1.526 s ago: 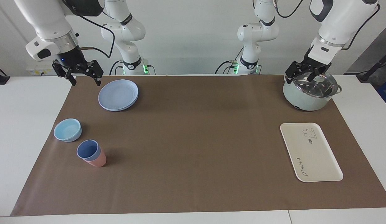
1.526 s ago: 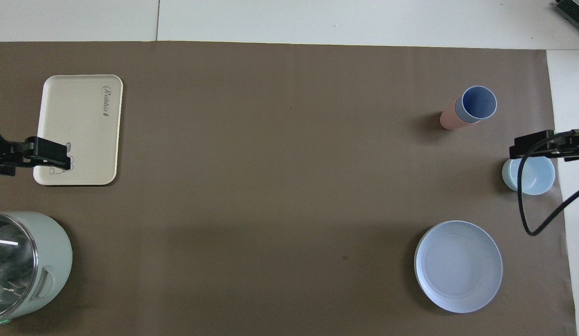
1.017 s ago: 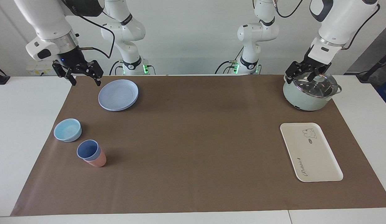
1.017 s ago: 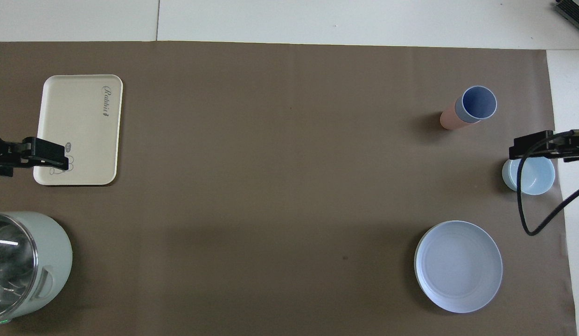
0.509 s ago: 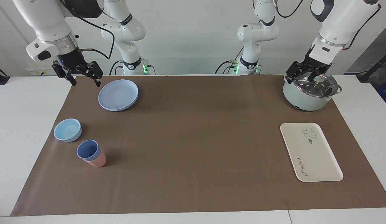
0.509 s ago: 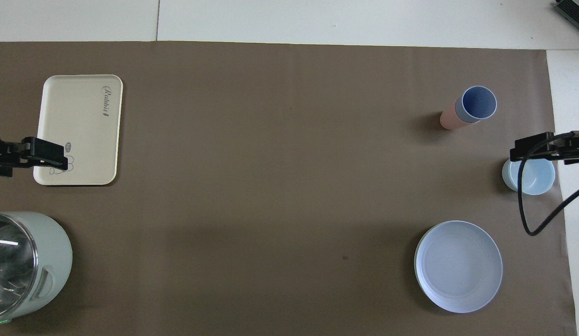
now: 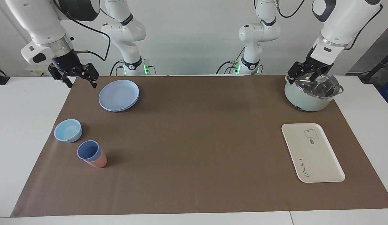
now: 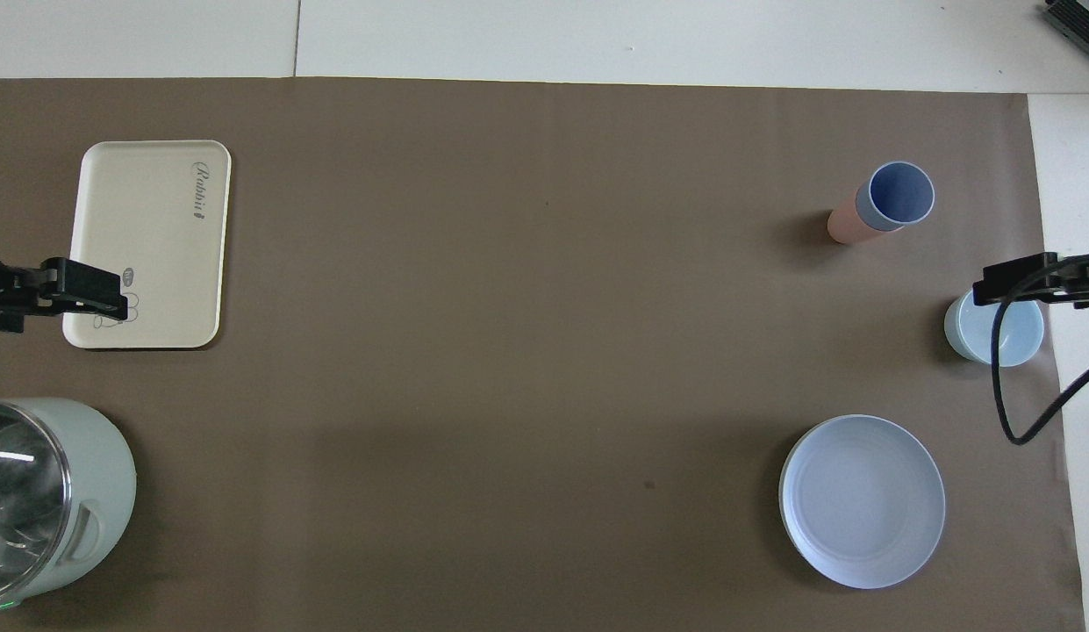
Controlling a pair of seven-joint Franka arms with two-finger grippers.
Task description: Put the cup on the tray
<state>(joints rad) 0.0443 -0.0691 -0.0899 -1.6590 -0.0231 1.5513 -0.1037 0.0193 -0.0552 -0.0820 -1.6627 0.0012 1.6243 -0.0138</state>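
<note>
White table [image 7: 25, 131] under a brown mat [image 7: 194, 140], white wall at top of the facing view. Going left to right in that view: right gripper [image 7: 81, 82] hangs in the upper left of the frame, over the mat's corner, fingers spread apart, nothing between them. Just right of it, stacked blue plates [image 7: 119, 94]. Lower left: light-blue bowl [image 7: 68, 130], then the cup [image 7: 88, 150] (periwinkle, nested inside a pink cup [image 7: 98, 161], rim up). The cup sits well below the right gripper in the frame, well apart from it, no contact. Middle of the mat is bare. Right side: left gripper [image 7: 302, 78] in the upper right, over the lidded pale-green pot [image 7: 309, 95], fingers apart, holding nothing. Below the pot, the tray [image 7: 319, 159], cream with an animal drawing and cursive script, nothing on it. Cup and tray lie at opposite ends of the mat. In the overhead view the cup [image 8: 900, 193] is upper right, the tray [image 8: 158, 228] upper left; the right gripper's tip overlaps the bowl [image 8: 1013, 338] at the right edge.
</note>
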